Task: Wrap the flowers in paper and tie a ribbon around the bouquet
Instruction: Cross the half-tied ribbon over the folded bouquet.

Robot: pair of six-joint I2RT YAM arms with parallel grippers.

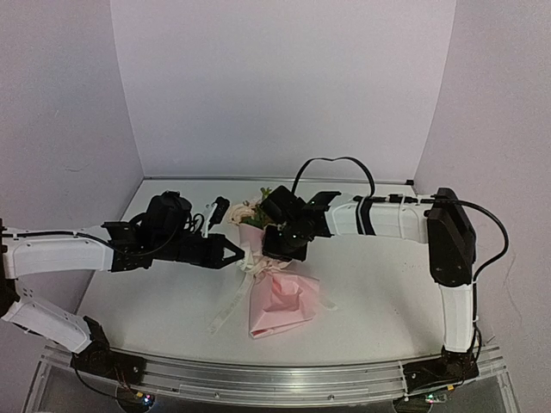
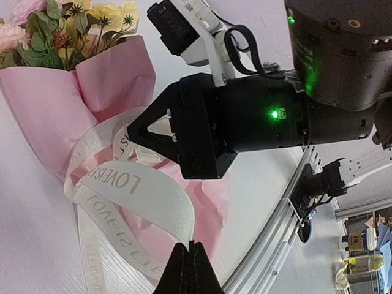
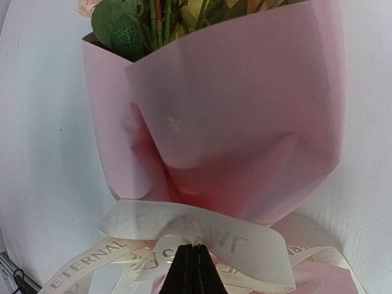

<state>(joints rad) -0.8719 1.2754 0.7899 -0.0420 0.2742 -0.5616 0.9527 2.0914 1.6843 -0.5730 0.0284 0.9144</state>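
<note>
One bouquet (image 1: 277, 288), ribbon-tied, lying mid-table (image 1: 379, 292).
Pink paper (image 3: 245, 110) is pinched at the waist; the flowers (image 2: 67, 24) point to the far side. White lettered ribbon (image 2: 141, 190) loops around the waist, one tail trailing near-left. Left gripper (image 2: 190, 246) and right gripper (image 3: 193, 248) meet at the waist, each with fingers pressed together, pinching ribbon.
</note>
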